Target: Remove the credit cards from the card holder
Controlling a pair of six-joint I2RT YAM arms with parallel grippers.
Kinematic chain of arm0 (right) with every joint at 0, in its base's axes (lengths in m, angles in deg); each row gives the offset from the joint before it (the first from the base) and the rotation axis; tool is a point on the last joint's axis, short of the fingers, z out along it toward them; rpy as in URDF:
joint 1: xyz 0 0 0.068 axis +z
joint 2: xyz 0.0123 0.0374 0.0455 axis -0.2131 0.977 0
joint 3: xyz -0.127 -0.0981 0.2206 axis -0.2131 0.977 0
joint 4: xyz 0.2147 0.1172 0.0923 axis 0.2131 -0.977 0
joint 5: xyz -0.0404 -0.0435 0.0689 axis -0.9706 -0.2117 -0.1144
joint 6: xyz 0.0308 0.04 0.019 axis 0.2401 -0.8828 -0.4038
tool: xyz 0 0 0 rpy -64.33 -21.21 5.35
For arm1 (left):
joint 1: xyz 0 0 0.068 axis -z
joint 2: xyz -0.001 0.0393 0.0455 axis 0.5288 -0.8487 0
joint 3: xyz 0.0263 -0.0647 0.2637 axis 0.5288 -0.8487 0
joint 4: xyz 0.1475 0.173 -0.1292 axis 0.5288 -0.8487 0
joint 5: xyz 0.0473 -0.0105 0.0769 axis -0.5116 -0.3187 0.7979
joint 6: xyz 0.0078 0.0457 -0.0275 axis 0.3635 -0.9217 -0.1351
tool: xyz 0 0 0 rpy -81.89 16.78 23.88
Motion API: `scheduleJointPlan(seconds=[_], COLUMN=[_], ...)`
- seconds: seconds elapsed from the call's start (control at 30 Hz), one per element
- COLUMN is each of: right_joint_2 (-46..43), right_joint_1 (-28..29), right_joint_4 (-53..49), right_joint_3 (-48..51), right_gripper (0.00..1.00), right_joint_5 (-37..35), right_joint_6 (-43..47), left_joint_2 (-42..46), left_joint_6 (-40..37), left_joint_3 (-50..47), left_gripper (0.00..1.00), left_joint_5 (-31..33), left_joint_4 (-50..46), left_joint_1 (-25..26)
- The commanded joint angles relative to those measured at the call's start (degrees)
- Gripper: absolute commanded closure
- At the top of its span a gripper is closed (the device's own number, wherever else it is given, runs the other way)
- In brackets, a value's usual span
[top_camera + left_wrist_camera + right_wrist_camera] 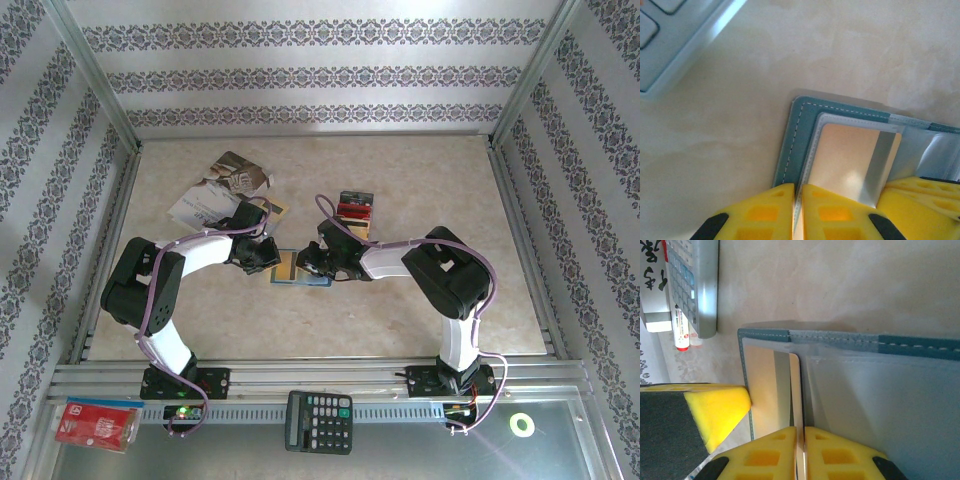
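Card holder [797, 120] lies open at ctr of counter [420, 180], btwn both grippers. L gripper [797, 192] at its 9 o'clock in top view, jaws narrow, pinched on the holder's stitched edge. R gripper [800, 437] at 3 o'clock, jaws narrow, nipping edge of gold-tan card [767, 385] in the end pocket. Black calculator [318, 421] at 6 o'clock, well apart.

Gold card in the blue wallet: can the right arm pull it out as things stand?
Probably yes: the right gripper is shut on the edge of the card, the left gripper clamps the border of the wallet, and nothing covers the card.
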Motion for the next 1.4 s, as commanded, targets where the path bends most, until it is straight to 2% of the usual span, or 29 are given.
scheduleJointPlan(seconds=[0.0, 0.2, 0.4, 0.73, 0.87, 0.97, 1.37], right_joint_2=[1.7, 1.2, -2.1, -4.5, -3.9, -3.9, -4.5], right_joint_1=[-0.3, -0.2, -1.1, -2.8, -2.8, -2.7, -4.8], right_joint_4=[-0.6, -0.8, -1.5, 0.1, 1.0, 1.4, 5.4], right_joint_3=[-1.5, -1.2, 1.2, 4.1, 3.6, 3.6, 5.8], right_gripper=[0.87, 0.97, 0.99, 1.0, 1.0, 1.0, 1.0], right_joint_5=[1.3, 0.6, -0.8, 1.6, 2.4, 2.5, 6.5], right_joint_6=[1.1, 1.2, 2.1, 3.2, 2.8, 2.9, 4.8], left_joint_2=[-1.4, -1.1, 1.5, 5.5, 6.6, 4.8, -2.6], left_joint_6=[-0.8, -0.8, -1.6, -2.3, -1.5, -0.2, -2.0], left_joint_3=[-0.4, -0.3, 0.1, 3.6, 3.8, 3.4, 2.3], left_gripper=[0.88, 0.83, 0.76, 0.76, 0.8, 0.83, 0.84], left_joint_5=[-0.1, 0.5, 2.7, 1.6, -1.1, -3.8, 0.1], left_joint_4=[-1.6, -2.2, -5.1, -7.4, -4.6, -1.2, -2.6], left_joint_1=[0.6, 0.5, 0.5, 0.9, 2.0, 3.0, 3.2])
